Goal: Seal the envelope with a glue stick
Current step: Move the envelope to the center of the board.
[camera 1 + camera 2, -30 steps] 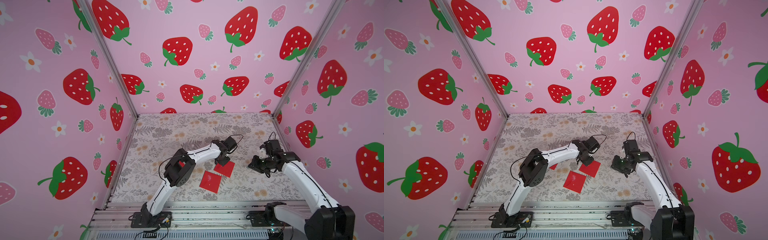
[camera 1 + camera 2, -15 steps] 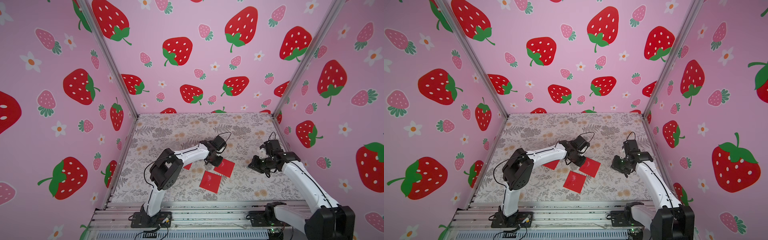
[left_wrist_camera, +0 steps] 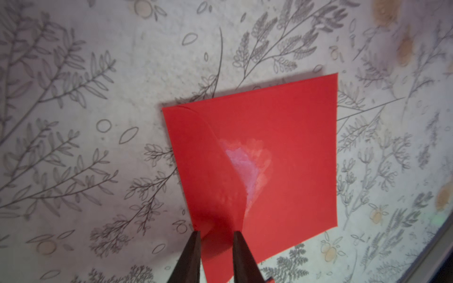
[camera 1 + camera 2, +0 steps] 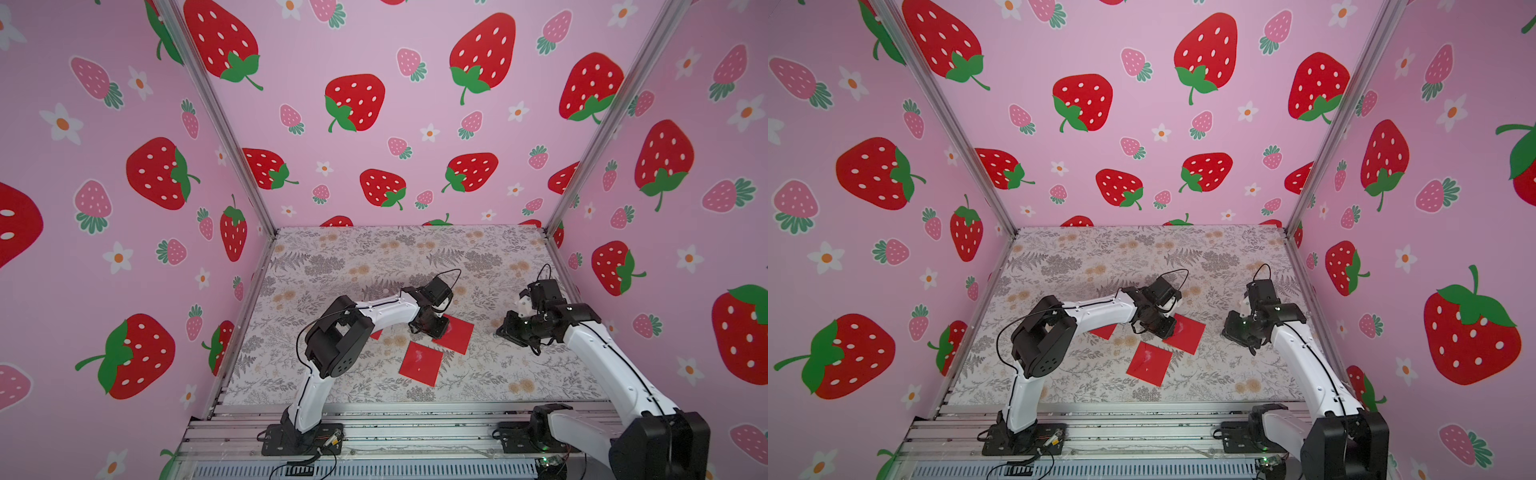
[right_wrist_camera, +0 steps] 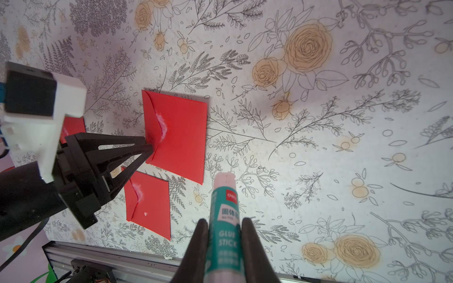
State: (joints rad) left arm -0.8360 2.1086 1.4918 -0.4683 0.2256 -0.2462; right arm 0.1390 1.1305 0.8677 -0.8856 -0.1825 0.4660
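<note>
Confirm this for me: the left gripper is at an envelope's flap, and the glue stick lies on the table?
No: the right gripper holds the glue stick above the table, as the right wrist view shows. The left gripper is at the flap.

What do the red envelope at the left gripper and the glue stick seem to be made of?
The red envelope looks like thin matte paper: its flap curls up softly. The glue stick is probably smooth plastic, with a slightly shiny printed label.
</note>
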